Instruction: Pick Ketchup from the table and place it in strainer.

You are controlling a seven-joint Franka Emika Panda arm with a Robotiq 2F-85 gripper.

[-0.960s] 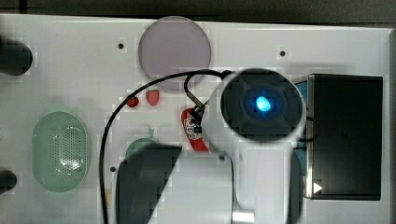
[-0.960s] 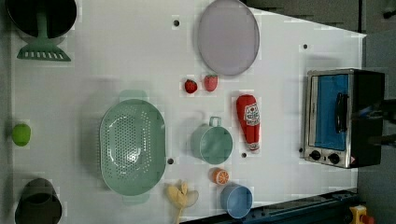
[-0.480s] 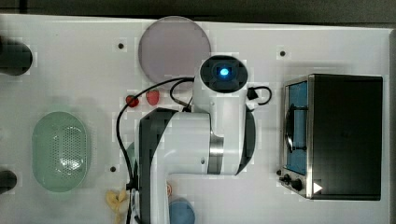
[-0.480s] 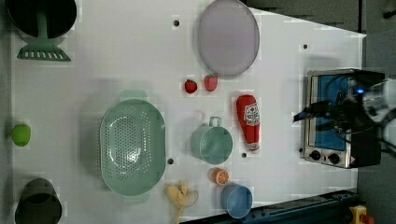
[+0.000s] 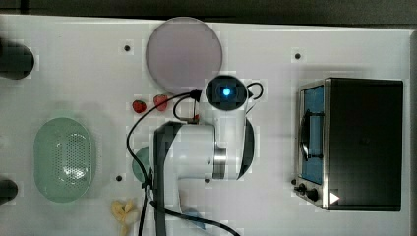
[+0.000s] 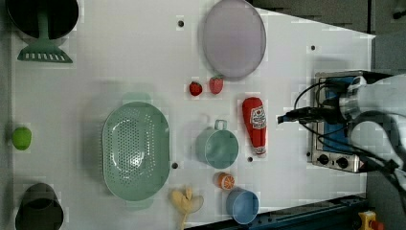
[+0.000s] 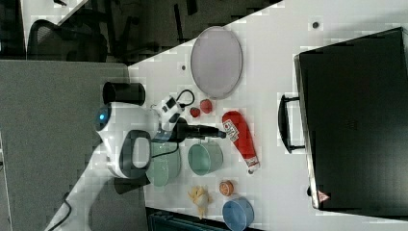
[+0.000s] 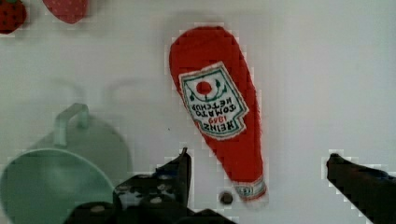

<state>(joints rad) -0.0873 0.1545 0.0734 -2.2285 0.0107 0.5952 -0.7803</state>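
The claw is held spread wide above the Ketchup, evidently so its narrow cap end can be straddled, while the bottle lies flat mid-bench beside the teal cup, well apart from the empty strainer.

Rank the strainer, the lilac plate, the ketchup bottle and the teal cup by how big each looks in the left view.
Largest to smallest in the left view:
1. strainer
2. lilac plate, close behind; the gap is small
3. teal cup
4. Ketchup, longer than the cup but much narrower, so these two are hard to separate
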